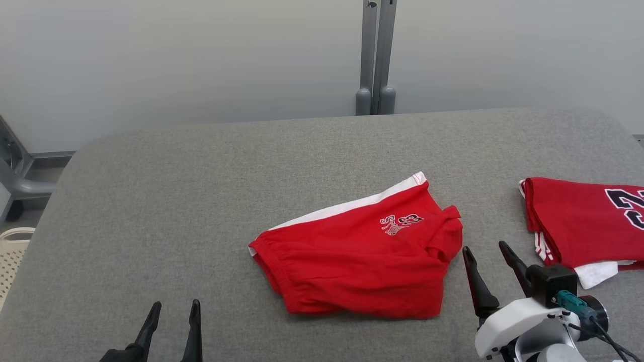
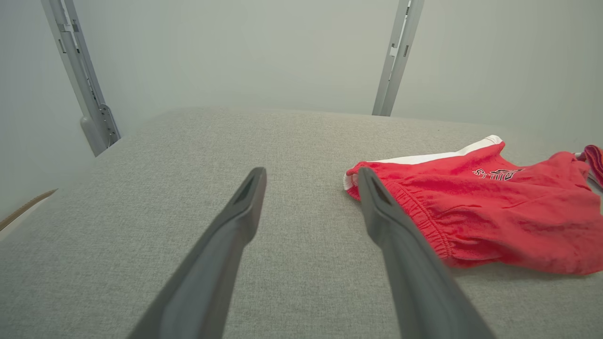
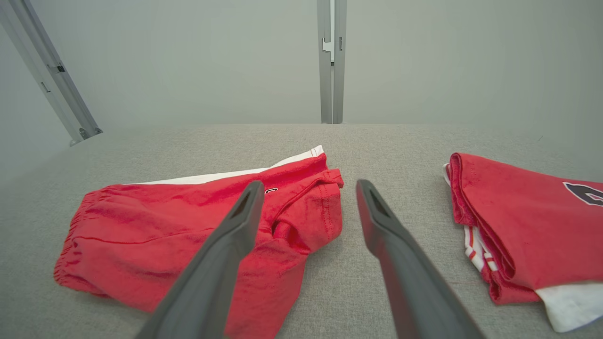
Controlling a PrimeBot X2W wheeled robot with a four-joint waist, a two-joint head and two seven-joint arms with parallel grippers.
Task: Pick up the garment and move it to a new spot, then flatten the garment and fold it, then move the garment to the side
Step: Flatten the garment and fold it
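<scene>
Red shorts (image 1: 362,251) with a white side stripe lie rumpled on the grey padded table (image 1: 201,201), just left of the right claw (image 1: 485,247) and ahead and to the right of the left claw (image 1: 175,303). Both claws stand wide open, holding nothing. A folded red jersey (image 1: 583,221) lies near the right claw's right side

A grey fabric-covered desk (image 1: 201,201) with rounded far corners stands before a plain pale wall (image 1: 201,60) in soft, even light, a twin grey metal post (image 1: 376,55) rising behind its far edge, with a grey metal frame (image 1: 15,171) and a white perforated basket (image 1: 12,251) at its left.
</scene>
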